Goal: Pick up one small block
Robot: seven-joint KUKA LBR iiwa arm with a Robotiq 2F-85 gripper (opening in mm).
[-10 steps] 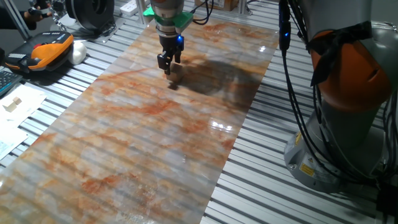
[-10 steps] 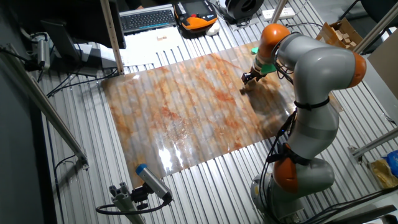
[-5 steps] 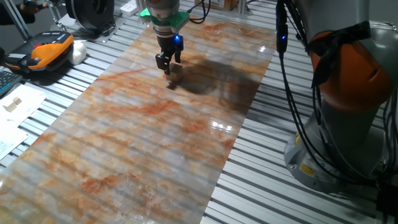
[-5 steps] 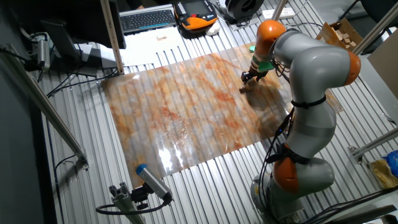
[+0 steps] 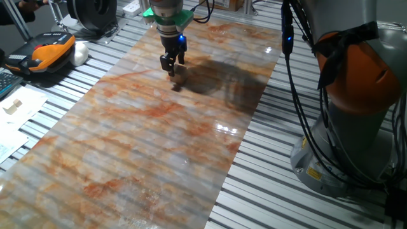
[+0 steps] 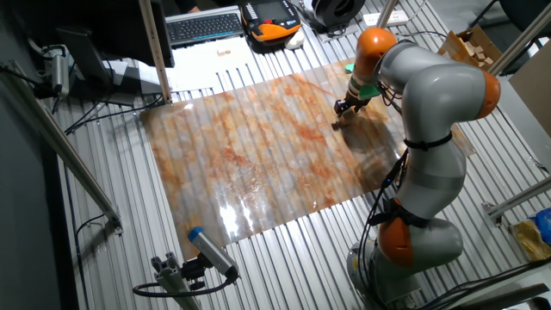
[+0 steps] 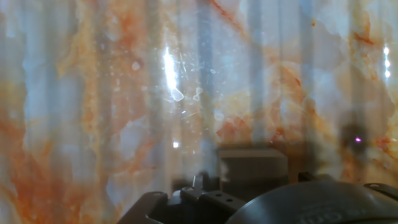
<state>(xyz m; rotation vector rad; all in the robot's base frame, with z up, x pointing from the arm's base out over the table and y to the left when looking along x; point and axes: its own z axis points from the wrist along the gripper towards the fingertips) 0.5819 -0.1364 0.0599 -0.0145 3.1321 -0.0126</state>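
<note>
The small block (image 5: 179, 77) is a light-tan wooden cube lying on the marbled orange-and-grey mat (image 5: 159, 146) near its far end. My gripper (image 5: 169, 67) hangs just above the mat, close to the block's left side and apart from it, fingers pointing down with a wide gap between them and nothing held. In the other fixed view the gripper (image 6: 341, 107) stands just above the block (image 6: 338, 123). In the hand view the block (image 7: 252, 167) sits in shadow, low and right of centre.
The robot's base (image 5: 356, 95) and cables stand right of the mat. An orange-and-black device (image 5: 48, 51), a white object (image 5: 80, 54) and papers (image 5: 16, 108) lie left of it. A keyboard (image 6: 205, 26), a post (image 6: 155, 52) and a cardboard box (image 6: 473, 47) ring the mat.
The arm shifted slightly left and away over the first half second, then held still. The block has not moved.
</note>
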